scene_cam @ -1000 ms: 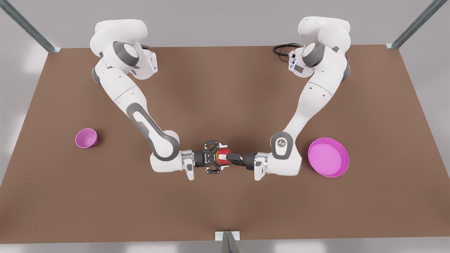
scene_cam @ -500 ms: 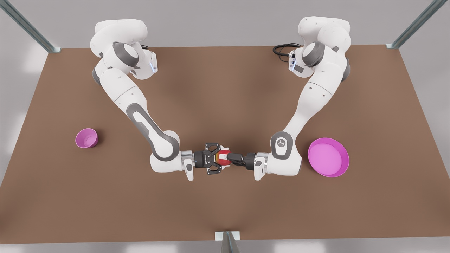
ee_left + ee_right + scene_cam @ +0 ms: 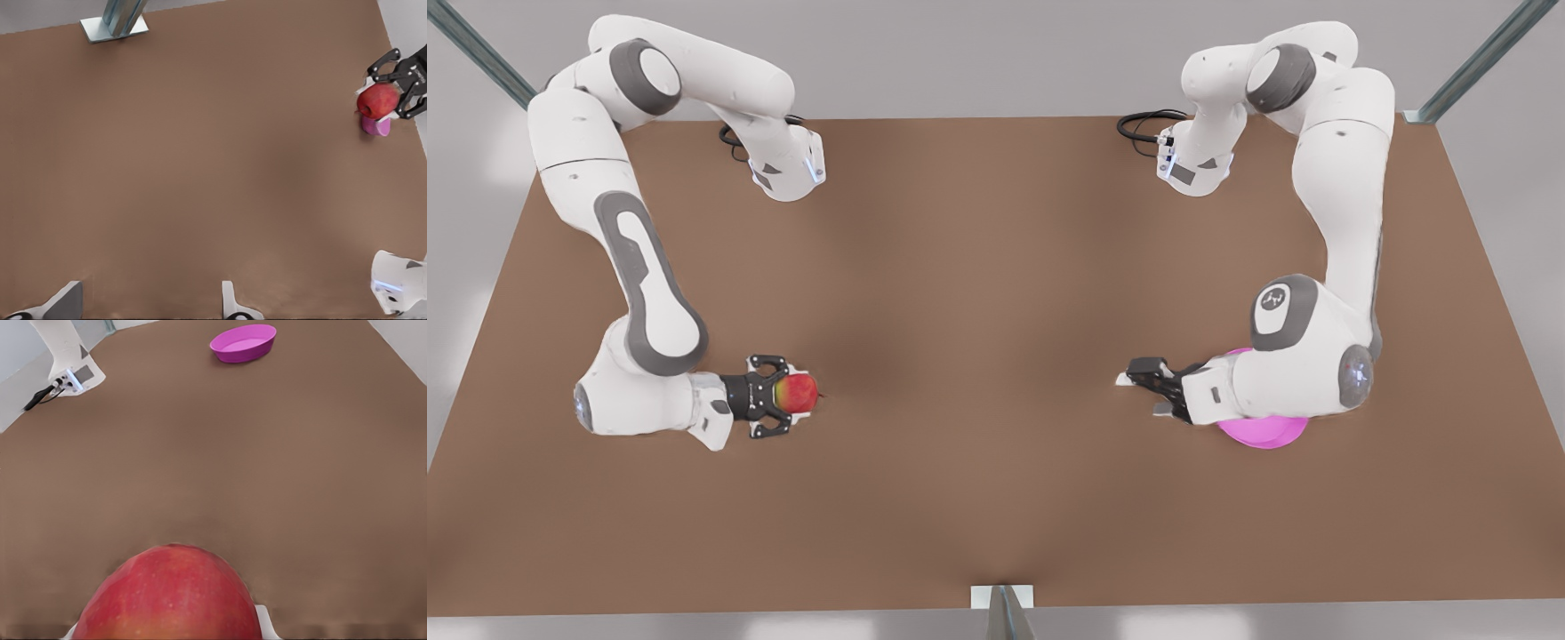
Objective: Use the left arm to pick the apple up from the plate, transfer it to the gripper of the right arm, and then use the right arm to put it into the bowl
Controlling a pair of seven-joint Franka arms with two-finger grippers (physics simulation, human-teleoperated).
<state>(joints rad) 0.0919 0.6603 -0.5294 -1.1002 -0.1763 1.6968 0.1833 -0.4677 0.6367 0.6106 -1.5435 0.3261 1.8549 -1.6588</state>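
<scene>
A simulated robot test cell is being shown, not a home or shop. Two white arms (image 3: 649,293) are standing bolted at the far edge of a plain brown table (image 3: 996,498), each base trailing a black cable (image 3: 1138,124). Grey metal struts (image 3: 1476,62) are framing the table corners, and another post (image 3: 123,17) is standing at the near edge. Blank grey walls are surrounding the table. The flat shading and uniform surfaces are indicating a rendered scene. No furniture or fittings of any lived-in room are appearing.
</scene>
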